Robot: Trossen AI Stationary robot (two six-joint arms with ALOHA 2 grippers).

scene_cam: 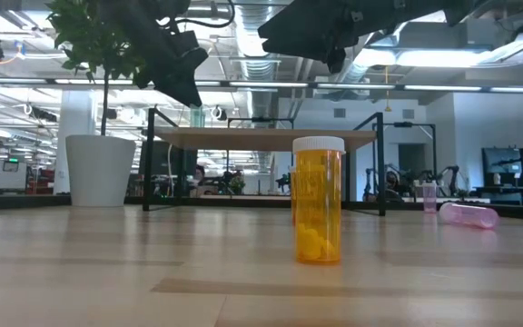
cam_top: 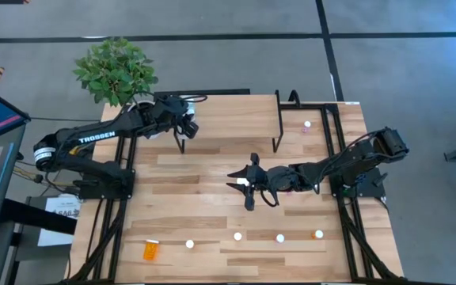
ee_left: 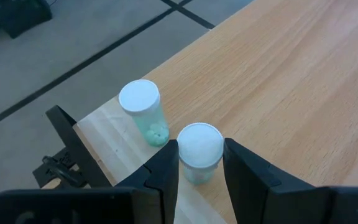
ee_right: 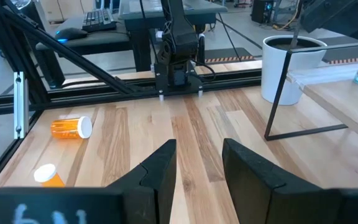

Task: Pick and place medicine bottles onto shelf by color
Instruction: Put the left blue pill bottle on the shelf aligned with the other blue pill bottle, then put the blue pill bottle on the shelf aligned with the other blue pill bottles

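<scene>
On the shelf (ee_left: 303, 74) corner, the left gripper (ee_left: 201, 165) has its jaws closed on a teal bottle (ee_left: 199, 149) beside another (ee_left: 143, 109) (right gripper (ee_right: 197, 163) waits empty, part-open): release gently, lift straight.

The table (cam_top: 212, 170) is a light-wood plank top. At its far side stands the shelf (cam_top: 228, 119), a pale board on thin black legs. On the shelf's far left corner stands a teal bottle (ee_left: 143, 111), with a second teal bottle (ee_left: 199, 149) just beside it.

A white pot (scene_cam: 100, 171) stands at the table's far left corner. Right of the shelf a pink bottle (cam_top: 307, 125) stands upright, and another pink one (scene_cam: 468, 215) lies on its side nearer. Along the near edge runs a row: an orange bottle (cam_top: 150, 251) lying down at the left, then three upright bottles (cam_top: 189, 245) (cam_top: 237, 236) (cam_top: 280, 237) seen as white caps, then an orange-bodied one (cam_top: 317, 234) at the right.
</scene>
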